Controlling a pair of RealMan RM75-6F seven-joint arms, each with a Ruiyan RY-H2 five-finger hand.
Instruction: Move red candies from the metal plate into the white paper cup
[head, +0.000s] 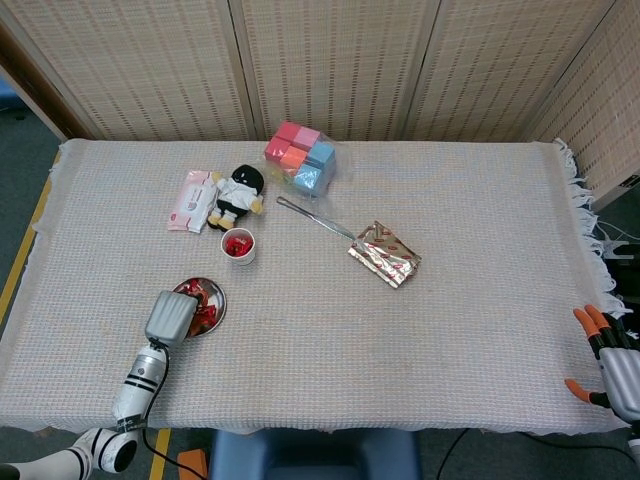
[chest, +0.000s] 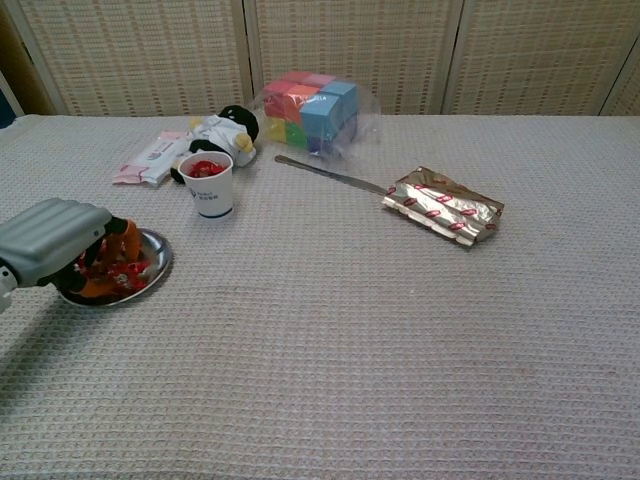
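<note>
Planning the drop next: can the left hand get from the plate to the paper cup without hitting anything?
Probably yes. The left hand is over the metal plate, and bare cloth lies between it and the white paper cup; only the plush doll sits behind the cup.

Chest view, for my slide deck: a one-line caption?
Left robot hand over the metal plate of red candies, white paper cup beyond.
</note>
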